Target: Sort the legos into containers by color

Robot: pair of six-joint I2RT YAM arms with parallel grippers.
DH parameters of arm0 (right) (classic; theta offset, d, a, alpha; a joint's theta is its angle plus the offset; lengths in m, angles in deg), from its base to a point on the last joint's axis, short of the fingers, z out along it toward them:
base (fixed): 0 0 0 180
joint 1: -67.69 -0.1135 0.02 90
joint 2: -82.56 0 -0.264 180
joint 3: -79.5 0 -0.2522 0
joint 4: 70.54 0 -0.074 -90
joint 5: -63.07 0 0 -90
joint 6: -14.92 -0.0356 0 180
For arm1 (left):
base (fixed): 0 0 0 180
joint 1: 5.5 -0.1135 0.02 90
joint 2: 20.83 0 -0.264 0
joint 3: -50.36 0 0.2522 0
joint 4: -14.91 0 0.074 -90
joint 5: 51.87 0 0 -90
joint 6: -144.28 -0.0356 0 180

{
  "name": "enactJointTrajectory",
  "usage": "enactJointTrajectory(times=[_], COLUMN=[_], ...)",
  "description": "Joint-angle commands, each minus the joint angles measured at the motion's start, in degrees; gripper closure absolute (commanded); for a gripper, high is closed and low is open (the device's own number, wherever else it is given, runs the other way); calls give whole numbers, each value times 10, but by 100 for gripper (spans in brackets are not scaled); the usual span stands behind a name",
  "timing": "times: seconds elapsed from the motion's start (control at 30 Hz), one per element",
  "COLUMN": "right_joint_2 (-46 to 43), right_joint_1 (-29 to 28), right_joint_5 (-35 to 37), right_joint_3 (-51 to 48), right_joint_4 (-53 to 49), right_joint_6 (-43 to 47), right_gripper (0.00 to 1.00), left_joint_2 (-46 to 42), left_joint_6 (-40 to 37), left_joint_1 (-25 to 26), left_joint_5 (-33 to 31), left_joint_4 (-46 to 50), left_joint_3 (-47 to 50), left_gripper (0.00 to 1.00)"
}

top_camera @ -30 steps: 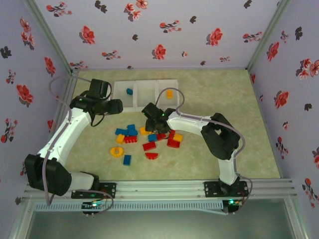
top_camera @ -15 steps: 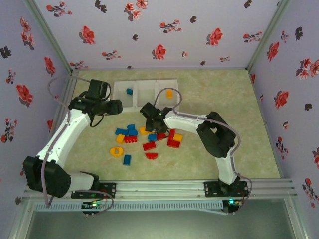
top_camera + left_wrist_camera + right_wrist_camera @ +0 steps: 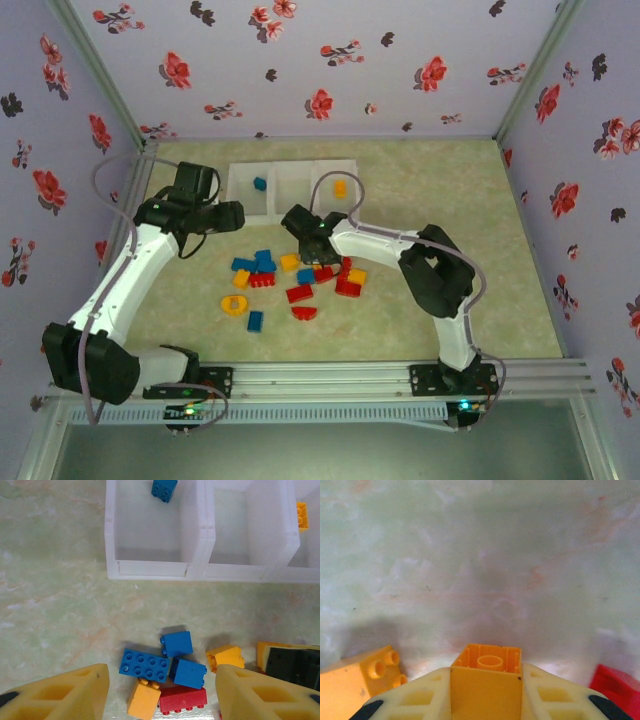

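You had the right gripper (image 3: 316,262) clamped on a small yellow-orange plastic lego brick (image 3: 486,675) low over the table (image 3: 480,555): pick step. Left gripper (image 3: 229,214) hung apart, empty, farther back. Next, I'd say, lift and carry to the right-end white translucent plastic bin (image 3: 337,163).

Blue, red, yellow legos (image 3: 144,664) loose before three joined white containers (image 3: 204,540), two inside.

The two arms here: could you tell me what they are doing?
They are sorting bricks by color. The right gripper grips a yellow-orange brick at the loose pile. The left gripper hangs open and empty above blue bricks near the bins. One blue brick lies in the left bin, one orange brick in the right bin.
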Motion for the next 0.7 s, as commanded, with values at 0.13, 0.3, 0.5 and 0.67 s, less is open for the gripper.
enactJointTrajectory(times=[0.13,0.3,0.5,0.67], right_joint_2=[-79,-83,-31,48], right_joint_1=[45,104,173,201], right_joint_5=[44,42,-7,-59], right_joint_3=[43,93,173,270], right_joint_4=[-42,-45,-18,-24], right_joint_6=[75,131,183,205], right_gripper=[70,71,70,69], left_joint_2=[-14,-19,-45,-67], left_joint_6=[9,21,53,68], left_joint_1=[7,16,24,29], left_joint_5=[-2,-5,-13,-23], left_joint_4=[3,1,-26,-38], left_joint_3=[6,11,40,56], left_gripper=[41,41,41,42])
